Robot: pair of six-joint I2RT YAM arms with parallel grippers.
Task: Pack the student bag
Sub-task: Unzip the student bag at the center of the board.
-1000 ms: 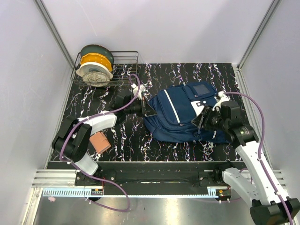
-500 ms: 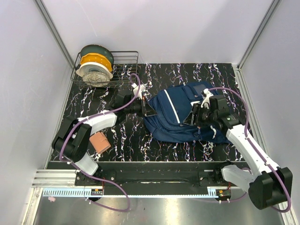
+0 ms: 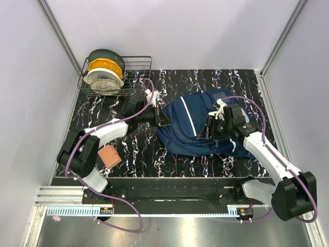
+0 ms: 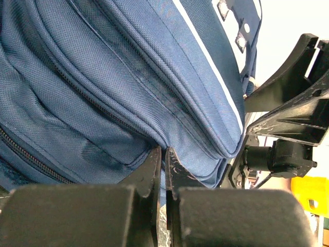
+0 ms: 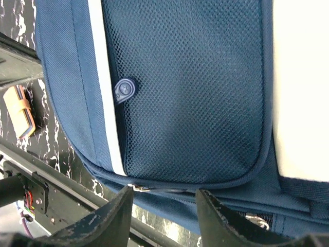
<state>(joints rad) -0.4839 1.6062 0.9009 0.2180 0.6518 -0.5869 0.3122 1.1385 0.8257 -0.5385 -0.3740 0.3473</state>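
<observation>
Well, one student bag [image 3: 187, 135] lies flat, front side up, right of centre on the black marbled worktop [image 3: 241, 80]. Its long axis runs approx. left to right, and the single white stripe [image 3: 189, 117] cuts across it. The mesh pocket [image 5: 190, 92] sits on the side away from the near rail. No writing I can read. There's one small round tab [image 5: 123, 90] by the stripe, but its mark is too small to make out.

Two arms are at it. The left gripper [image 3: 165, 119] has its fingers pressed together at the bag's left edge, tips against a seam; can't tell if cloth is nipped. The right gripper [image 3: 207, 132] hovers over the mesh pocket, fingers apart, nothing btwn them.

Far left, one wire basket [image 3: 139, 77] holds four dishes [image 3: 105, 69]: dark green, yellow, white, patterned. One tan wallet [image 3: 109, 156] lies near the left arm's base.
</observation>
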